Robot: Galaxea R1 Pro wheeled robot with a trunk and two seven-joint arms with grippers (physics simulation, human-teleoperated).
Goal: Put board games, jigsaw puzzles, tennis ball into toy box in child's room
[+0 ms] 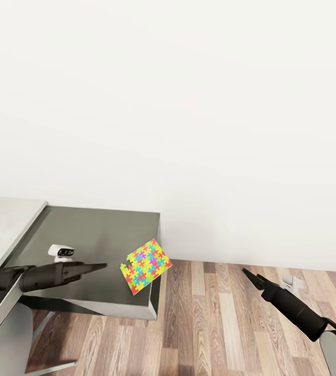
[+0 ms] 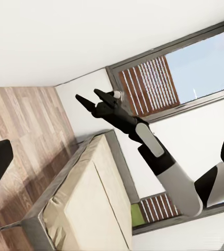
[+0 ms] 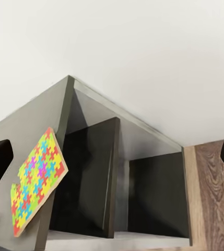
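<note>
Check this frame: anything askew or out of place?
Yes. One jigsaw puzzle lies rotated at the table end's corner, part of it overhanging the edge above the floor; the right wrist view shows the same overhang. A nudge might tip it off. Left gripper hovers beside it, holding nothing.

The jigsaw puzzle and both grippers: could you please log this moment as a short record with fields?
puzzle: jigsaw puzzle lies flat at the corner of the table, part of it overhanging the edge
left gripper: left gripper points at the puzzle, short of it, holding nothing, fingers wide apart
right gripper: right gripper over the wooden floor, holding nothing
also seen: bed in the left wrist view
</note>
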